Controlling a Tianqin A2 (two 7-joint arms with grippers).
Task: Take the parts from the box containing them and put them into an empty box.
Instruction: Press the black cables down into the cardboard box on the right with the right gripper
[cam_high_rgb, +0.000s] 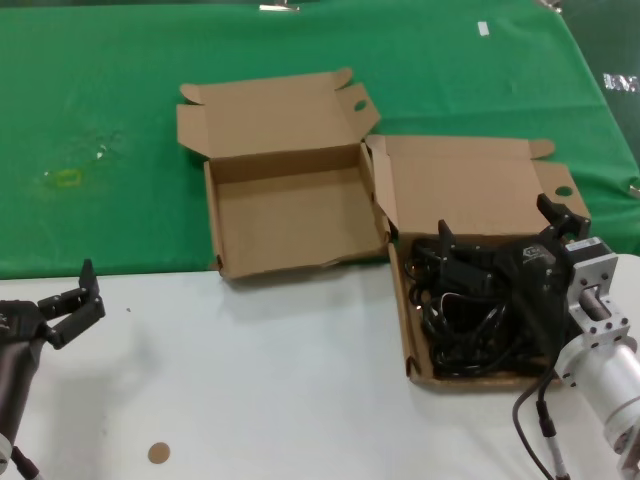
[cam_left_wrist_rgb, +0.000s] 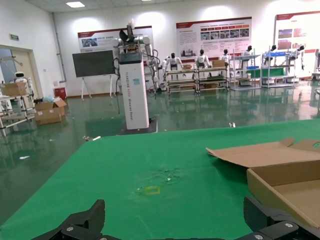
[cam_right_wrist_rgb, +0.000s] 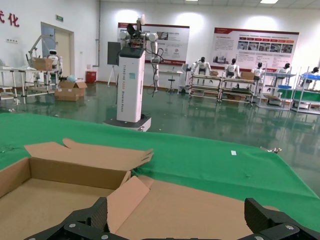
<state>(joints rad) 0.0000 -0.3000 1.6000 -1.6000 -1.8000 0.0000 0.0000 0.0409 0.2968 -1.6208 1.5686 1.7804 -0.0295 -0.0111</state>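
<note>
Near the white surface's left back corner the left gripper (cam_high_rgb: 78, 297) hovers low with its fingers spread apart, holding nothing; its arm is cut off by the frame edge. A small brown disc (cam_high_rgb: 159, 453) lies on the white surface (cam_high_rgb: 270, 380) toward the front edge. At the middle, where the green cloth (cam_high_rgb: 110, 120) meets the white, the empty box (cam_high_rgb: 295, 215) sits open, lid laid back. Just beside it on the right, the box containing them (cam_high_rgb: 470, 185) stands at the right edge, holding the parts (cam_high_rgb: 470, 335), a dark tangle where single cords are hard to separate. The right gripper (cam_high_rgb: 500, 245) hovers above this box, fingers wide apart above the cords.
</note>
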